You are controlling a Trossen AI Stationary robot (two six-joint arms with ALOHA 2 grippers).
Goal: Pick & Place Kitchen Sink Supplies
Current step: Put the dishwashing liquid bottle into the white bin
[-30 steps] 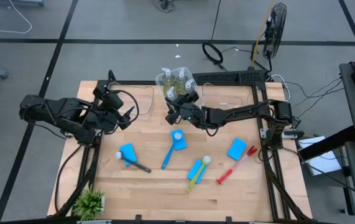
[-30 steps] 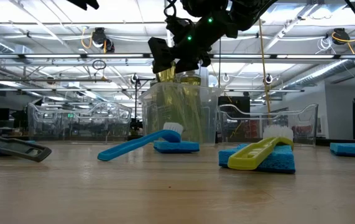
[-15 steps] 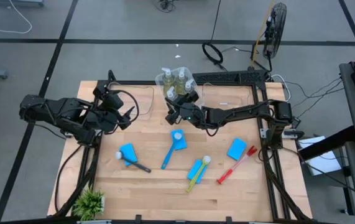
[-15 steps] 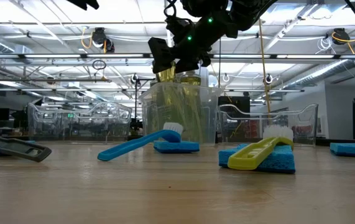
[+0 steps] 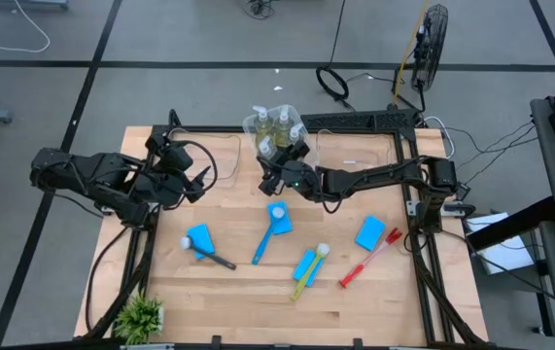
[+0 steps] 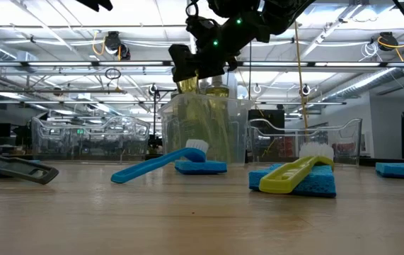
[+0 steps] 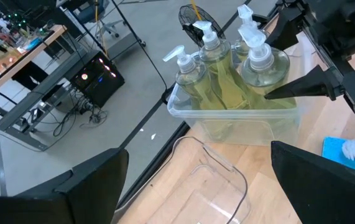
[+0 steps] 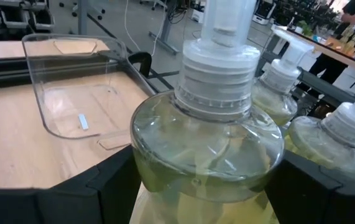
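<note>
Right pincer (image 5: 275,156) clamped on a pump bottle (image 8: 207,146), 1 finger each side of the body, holding it over the near corner of the clear bin (image 7: 227,118), where 3 more bottles (image 7: 211,59) stand. To do this well: bring it down upright into the free corner, clear of the neighbours' pump heads, and release only once the base sits. Left pincer (image 5: 199,178) waits, fingers apart, over the counter (image 5: 248,292) near an empty bin (image 7: 211,186). Sponges and brushes lie on the counter, unsorted.

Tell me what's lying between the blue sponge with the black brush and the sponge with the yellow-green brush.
The blue brush, its head on another blue sponge, lies between the black-brush sponge and the yellow-green-brush sponge, in the high view.
</note>
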